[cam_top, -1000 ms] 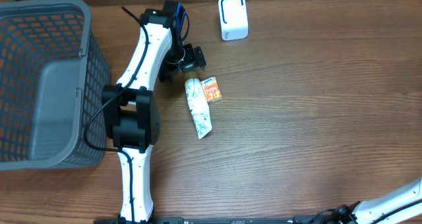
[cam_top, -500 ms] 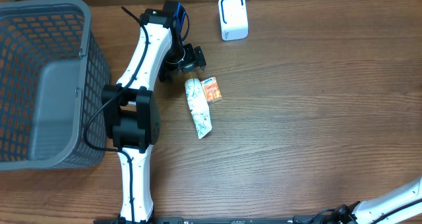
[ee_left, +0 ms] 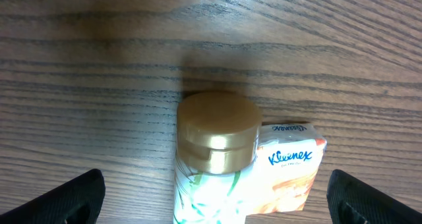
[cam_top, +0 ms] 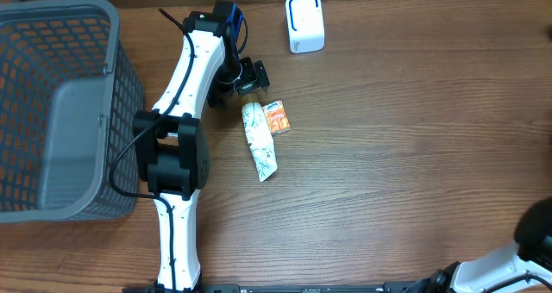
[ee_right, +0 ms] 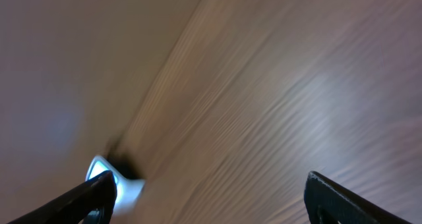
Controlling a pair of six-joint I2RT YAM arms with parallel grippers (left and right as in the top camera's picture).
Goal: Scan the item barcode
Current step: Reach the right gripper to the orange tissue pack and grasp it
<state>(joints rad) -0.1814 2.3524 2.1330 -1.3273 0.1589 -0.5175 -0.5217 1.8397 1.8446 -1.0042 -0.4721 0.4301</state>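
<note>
**Lengthwise, the tube [cam_top: 259, 142] runs 12 to 6 o'clock**

Seen from overhead, the tube lies flat on the wooden surface [cam_top: 414, 138], a little left of centre. Its cap [cam_top: 250, 103] points to 12 o'clock and its flat crimped tail leans slightly toward 5. The body is white with a green leafy print, and it widens from the neck down to the tail. The wrist view shows a round, shiny gold cap. An orange tissue pack [cam_top: 276, 117] touches the tube at its 3 o'clock, just below the cap.

The left fingers [ee_left: 66, 197] are spread wide at the cap end. One sits on each side, both well clear of the cap and the pack, and they pinch nothing.

The right fingers [ee_right: 92, 191] are also spread wide with nothing between them, over bare wood in a blurred view. The right arm [cam_top: 539, 233] shows only at the 5 o'clock corner, well away from the tube.

A white scanner [cam_top: 304, 22] stands at the tube's 1 o'clock, and a grey basket [cam_top: 52, 112] at its 9 o'clock.
</note>
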